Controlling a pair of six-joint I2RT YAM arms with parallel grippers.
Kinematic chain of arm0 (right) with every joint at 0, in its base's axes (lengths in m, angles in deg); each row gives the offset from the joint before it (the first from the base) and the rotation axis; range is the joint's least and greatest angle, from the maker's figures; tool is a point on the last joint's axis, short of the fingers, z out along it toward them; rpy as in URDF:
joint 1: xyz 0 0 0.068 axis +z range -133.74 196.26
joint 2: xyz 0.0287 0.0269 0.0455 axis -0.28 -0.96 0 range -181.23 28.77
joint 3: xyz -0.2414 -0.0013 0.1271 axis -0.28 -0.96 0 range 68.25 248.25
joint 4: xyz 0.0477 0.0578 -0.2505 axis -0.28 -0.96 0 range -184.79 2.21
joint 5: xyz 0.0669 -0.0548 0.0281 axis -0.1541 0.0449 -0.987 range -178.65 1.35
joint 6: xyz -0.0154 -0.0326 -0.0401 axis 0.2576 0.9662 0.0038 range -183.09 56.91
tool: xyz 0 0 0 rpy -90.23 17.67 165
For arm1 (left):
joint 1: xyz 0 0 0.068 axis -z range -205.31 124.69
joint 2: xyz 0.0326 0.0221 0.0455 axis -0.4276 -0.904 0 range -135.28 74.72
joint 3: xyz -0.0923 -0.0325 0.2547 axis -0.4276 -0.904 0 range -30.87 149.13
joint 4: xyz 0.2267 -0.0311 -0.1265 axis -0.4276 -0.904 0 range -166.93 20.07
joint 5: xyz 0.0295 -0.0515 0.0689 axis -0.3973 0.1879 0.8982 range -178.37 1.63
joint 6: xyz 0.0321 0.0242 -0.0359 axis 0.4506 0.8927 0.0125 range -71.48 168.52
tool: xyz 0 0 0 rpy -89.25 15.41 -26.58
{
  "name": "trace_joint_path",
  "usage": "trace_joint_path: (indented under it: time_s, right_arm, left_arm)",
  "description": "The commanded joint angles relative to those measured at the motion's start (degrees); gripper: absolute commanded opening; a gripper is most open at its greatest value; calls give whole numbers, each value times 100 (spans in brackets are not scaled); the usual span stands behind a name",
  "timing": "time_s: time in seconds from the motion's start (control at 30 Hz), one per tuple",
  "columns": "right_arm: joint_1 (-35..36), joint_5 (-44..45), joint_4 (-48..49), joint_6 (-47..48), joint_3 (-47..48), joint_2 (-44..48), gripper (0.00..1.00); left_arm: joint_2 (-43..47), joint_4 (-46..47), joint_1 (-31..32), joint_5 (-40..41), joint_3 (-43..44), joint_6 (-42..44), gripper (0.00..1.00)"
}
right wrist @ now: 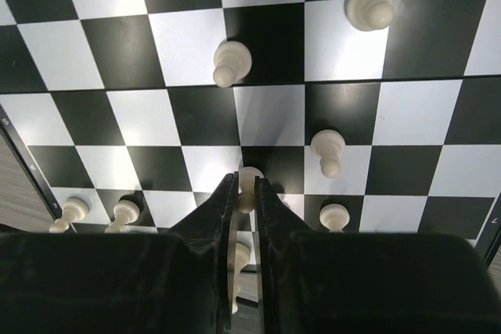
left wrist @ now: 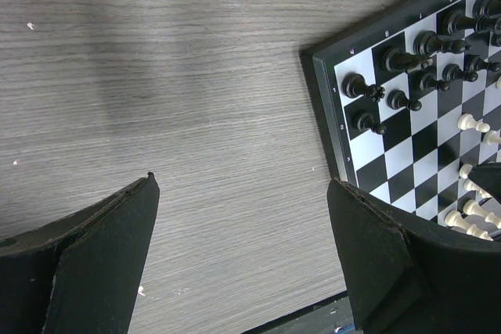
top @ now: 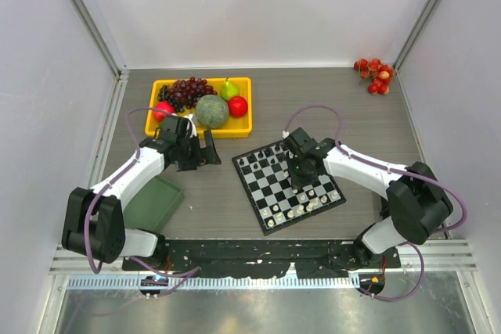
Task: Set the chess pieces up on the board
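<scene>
We see two arms [top: 129,174] with white links and black joints. Purple cables loop along them. Grippers [left wrist: 243,256] are matte black.

Bright, even overhead light, soft shadows; glare on the board [right wrist: 196,37], near edges perhaps slightly blurred.

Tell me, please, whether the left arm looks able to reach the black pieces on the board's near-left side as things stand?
Probably yes. The left gripper hangs open over bare table beside the board, and nothing lies between it and the black pieces. The right gripper is busy among the white pieces.
</scene>
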Motion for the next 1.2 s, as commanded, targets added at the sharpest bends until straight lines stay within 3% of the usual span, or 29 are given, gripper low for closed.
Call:
trace_joint_path:
  time_s: [0.0,0.37,1.17]
  right_arm:
    - [111,-277,1,-14,-4,371,13]
    - [779,-322,203,-313,40,178,13]
    - [999,-155,89,-454,-162,125,14]
  left_arm:
    - [41,200,19,-72,44,-50,96]
    - [59,174,19,-72,44,-32,96]
    - [6,200,19,-72,36,-23,96]
